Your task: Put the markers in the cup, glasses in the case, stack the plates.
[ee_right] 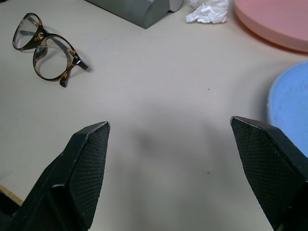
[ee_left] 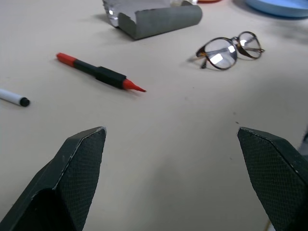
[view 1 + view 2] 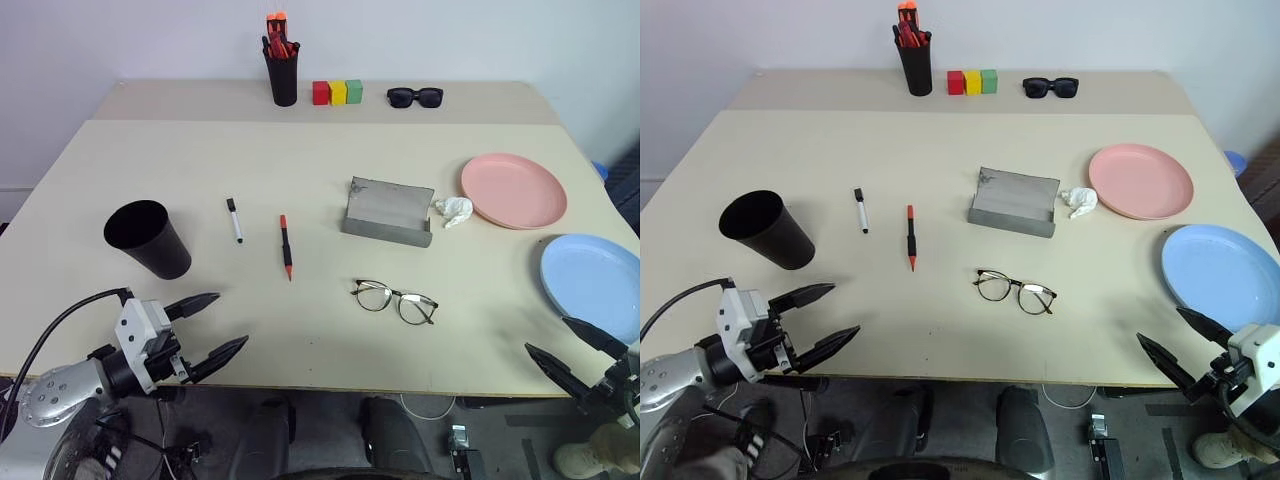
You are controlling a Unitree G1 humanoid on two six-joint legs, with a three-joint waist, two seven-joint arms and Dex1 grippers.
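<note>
We've done nothing yet; both tools, left tool [image 3: 205, 326] and right tool [image 3: 563, 346], spread and empty; markers [image 3: 287, 246], glasses [image 3: 395, 300], plates [image 3: 513, 190] all untouched ahead of them.

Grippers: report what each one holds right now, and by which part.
Nothing is held. The left gripper and the right gripper both stand open over the table near its front edge, touching none of the things.

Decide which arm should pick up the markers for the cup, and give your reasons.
Probably the left. Its open pincer hovers beside the cup, with both markers just beyond. The right pincer sits by the blue plate.
</note>
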